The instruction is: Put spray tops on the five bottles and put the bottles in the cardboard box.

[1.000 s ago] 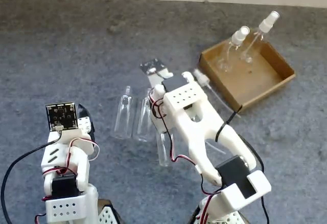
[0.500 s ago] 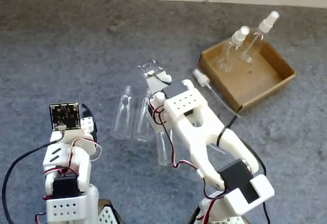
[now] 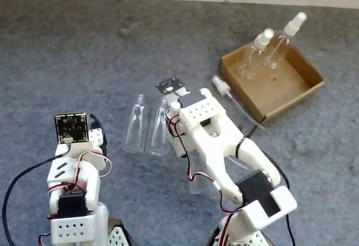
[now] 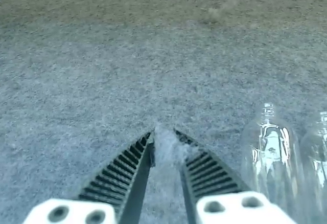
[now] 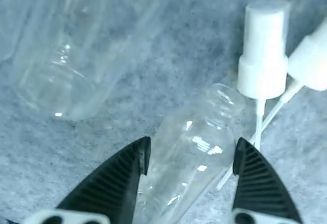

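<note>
**Right jaws.** I am holding the right jaws wide, one on each side of a clear bottle [image 5: 191,152] that is lying on the grey tabletop [image 3: 67,49]. One jaw is lying along the glass. Beside the other jaw a sliver of tabletop is showing. Whether either jaw is pressing on the glass, I cannot tell. The bottle's neck is open and bare. Just beyond the neck, a white spray top [image 5: 263,50] is lying with its thin tube running back toward the jaws. A second spray top [image 5: 311,63] is lying just beside the first.

**Left jaws.** I am keeping the left jaws narrow, gripping nothing, and a thin strip of tabletop is showing between them. They are hanging over bare tabletop.

**Work area.** My right arm [image 3: 219,145] is stretching over the middle of the tabletop. My left arm [image 3: 73,184] is sitting at the near left, well apart from the cardboard box [image 3: 303,97]. Two bare bottles are lying side by side between the arms, an outer bottle [image 3: 134,123] and an inner bottle [image 3: 159,125]. The cardboard box is sitting at the far right. Inside it, a shorter topped bottle [image 3: 255,52] and a taller topped bottle [image 3: 283,38] are leaning at the far wall.
</note>
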Available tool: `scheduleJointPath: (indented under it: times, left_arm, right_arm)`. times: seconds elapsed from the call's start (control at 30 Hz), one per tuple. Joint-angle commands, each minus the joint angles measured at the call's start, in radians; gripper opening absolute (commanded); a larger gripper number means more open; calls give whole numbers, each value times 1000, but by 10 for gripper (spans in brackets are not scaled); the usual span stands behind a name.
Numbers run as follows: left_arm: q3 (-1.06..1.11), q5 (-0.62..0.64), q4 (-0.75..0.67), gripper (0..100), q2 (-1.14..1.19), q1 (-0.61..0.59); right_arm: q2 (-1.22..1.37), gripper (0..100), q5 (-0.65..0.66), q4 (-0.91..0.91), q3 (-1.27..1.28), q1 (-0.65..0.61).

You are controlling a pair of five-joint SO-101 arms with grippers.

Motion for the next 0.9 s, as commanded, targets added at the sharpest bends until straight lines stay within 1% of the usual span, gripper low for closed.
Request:
scheduleJointPath:
  times: [0.0, 0.17, 0.3, 0.43, 0.6, 0.67, 0.87]
  left_arm:
    - [21, 3, -23, 6, -7, 22]
    - [21, 3, -23, 6, -7, 22]
    - [21, 3, -23, 6, -7, 22]
    - [21, 3, -23, 6, -7, 22]
    - [21, 3, -23, 6, -7, 22]
    - [21, 3, -23, 6, -7, 22]
    - [21, 3, -23, 6, -7, 22]
  right_arm:
    - [-12, 232, 9, 25, -64, 13]
    - [-15, 241, 9, 113, -96, 7]
    - [-45, 299, -20, 193, -179, 13]
    - [-122, 311, -41, 274, -206, 8]
    - [-255, 311, -66, 323, -197, 7]
    - [-311, 311, -66, 325, -180, 7]
    - [-470, 311, -66, 318, -8, 7]
